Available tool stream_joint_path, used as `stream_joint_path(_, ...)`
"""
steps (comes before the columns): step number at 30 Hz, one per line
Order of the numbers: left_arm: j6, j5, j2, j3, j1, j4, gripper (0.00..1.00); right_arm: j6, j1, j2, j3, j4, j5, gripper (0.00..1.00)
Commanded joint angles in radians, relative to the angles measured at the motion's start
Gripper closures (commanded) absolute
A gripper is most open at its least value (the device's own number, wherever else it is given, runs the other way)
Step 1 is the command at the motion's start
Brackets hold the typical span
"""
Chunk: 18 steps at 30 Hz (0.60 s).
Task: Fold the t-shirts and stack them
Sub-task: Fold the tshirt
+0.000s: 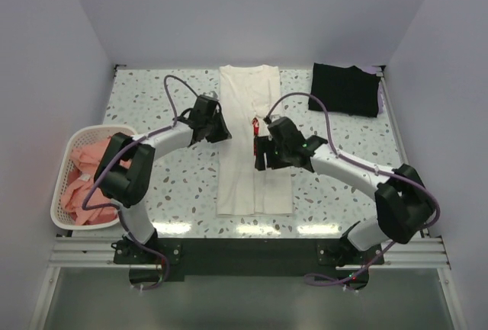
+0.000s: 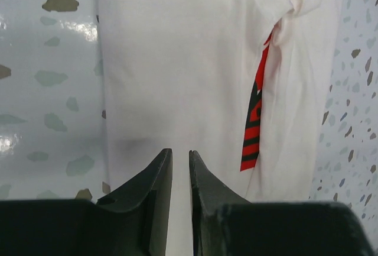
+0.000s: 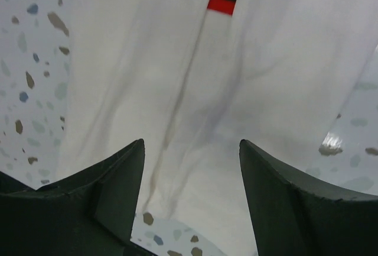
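Here we see the white t-shirt (image 1: 254, 147) lying flat in the middle of the speckled table (image 1: 168, 193), folded lengthwise into a long strip that runs from the far edge toward the arms. Only a thin sliver of its red print (image 2: 254, 120) peeks out along the central fold, so we cannot read the design. The left gripper (image 2: 181, 152) is over the left half of the strip, its jaws drawn almost together with just a narrow slit between them; we see no cloth caught there, though from the overhead camera the wrist hides the tips. The right gripper (image 3: 192, 146) is over the lower middle of the strip with its jaws spread wide apart and nothing between them. Whether either one touches the cloth we cannot tell. The black t-shirt (image 1: 345, 90) lies folded at the far right corner of the table, well apart from the white one. The pink t-shirts (image 1: 80, 181) are heaped in the white basket (image 1: 65, 216) at the left edge; the left arm's elbow covers part of the heap, and we cannot tell how many are in there.
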Motion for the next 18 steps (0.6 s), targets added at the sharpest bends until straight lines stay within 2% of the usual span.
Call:
stream_joint_path(1, 0.028, 0.042, 0.038, 0.075, 0.019, 0.119, 0.78, 0.076, 0.036, -0.133, -0.115, 0.063, 0.016, 0.32)
stream_joint_path(6, 0.020, -0.012, 0.118, 0.089, 0.019, 0.059, 0.78, 0.109, 0.133, -0.190, -0.189, 0.053, -0.011, 0.35)
stream_joint_path(11, 0.008, -0.058, 0.182, 0.090, 0.031, -0.002, 0.79, 0.151, 0.145, -0.253, -0.265, 0.020, -0.007, 0.40)
stream_joint_path(18, 0.018, -0.019, 0.121, 0.128, 0.039, -0.057, 0.77, 0.217, 0.125, -0.394, -0.356, -0.098, 0.046, 0.43)
